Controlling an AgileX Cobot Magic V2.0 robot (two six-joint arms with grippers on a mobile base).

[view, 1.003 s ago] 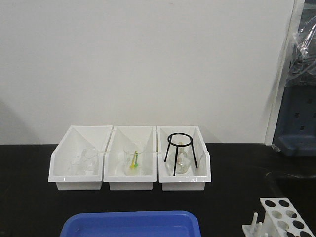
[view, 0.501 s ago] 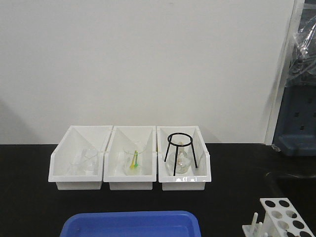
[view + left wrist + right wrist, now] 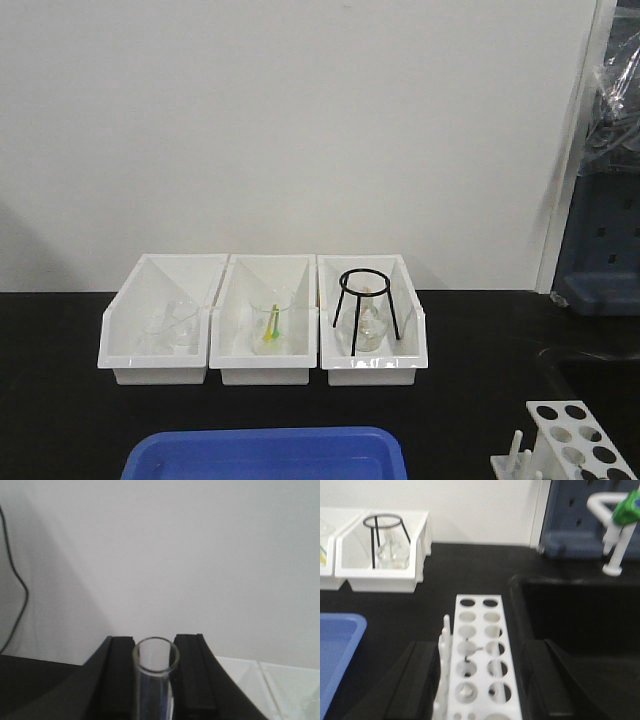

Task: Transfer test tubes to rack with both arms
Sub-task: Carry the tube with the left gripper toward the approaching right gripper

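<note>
The left pincer point(image 3: 154, 647) grips a glass test tube point(image 3: 153, 695) upright, rim up. The right pincer point(image 3: 481, 650) hangs wide open, holding nothing, short of the white rack point(image 3: 479, 630), which stands lengthwise ahead of it on the black bench point(image 3: 470, 575).

We see one clear glass test tube point(image 3: 155, 672), round rim upward, clamped upright between the left gripper point(image 3: 155, 642) fingers. The white rack point(image 3: 481, 630) stands level, holes upward, pegs along its left side, ahead of the spread right gripper point(image 3: 480, 647)
</note>
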